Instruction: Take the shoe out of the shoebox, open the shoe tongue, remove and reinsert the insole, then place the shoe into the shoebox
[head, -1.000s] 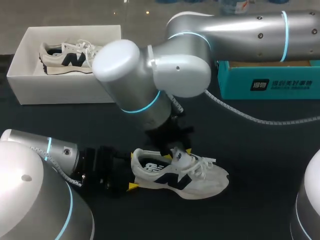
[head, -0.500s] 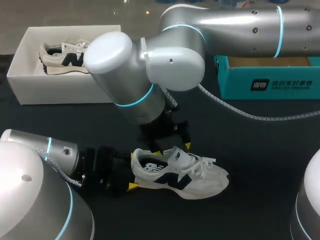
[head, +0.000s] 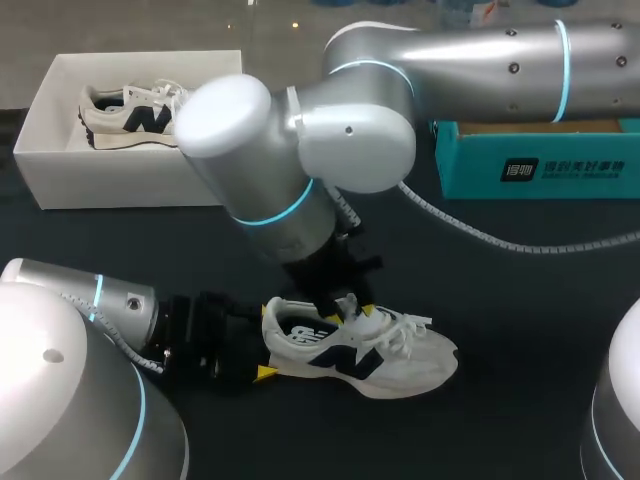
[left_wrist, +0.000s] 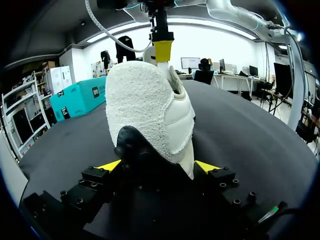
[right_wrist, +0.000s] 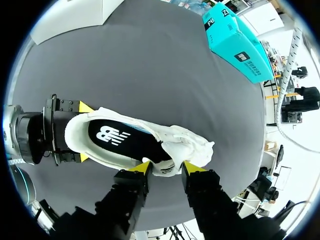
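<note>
Centrally, shoe (head: 370, 350) upright on table (head: 500, 300), apart from shoebox (head: 60, 170), left gripper (left_wrist: 157, 167) clamped on heel (left_wrist: 145, 110), right gripper (right_wrist: 166, 167) pinching tongue (right_wrist: 176, 150), insole (right_wrist: 125, 142) visible from head and right wrist views.

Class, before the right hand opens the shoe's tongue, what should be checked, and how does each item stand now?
1. Shoe out of shoebox, on table: ok.
2. Left hand shut on heel: ok.
3. Right hand at tongue: ok.
4. Right hand's hold on tongue: cannot tell.
5. Insole lies in shoe: ok.
</note>
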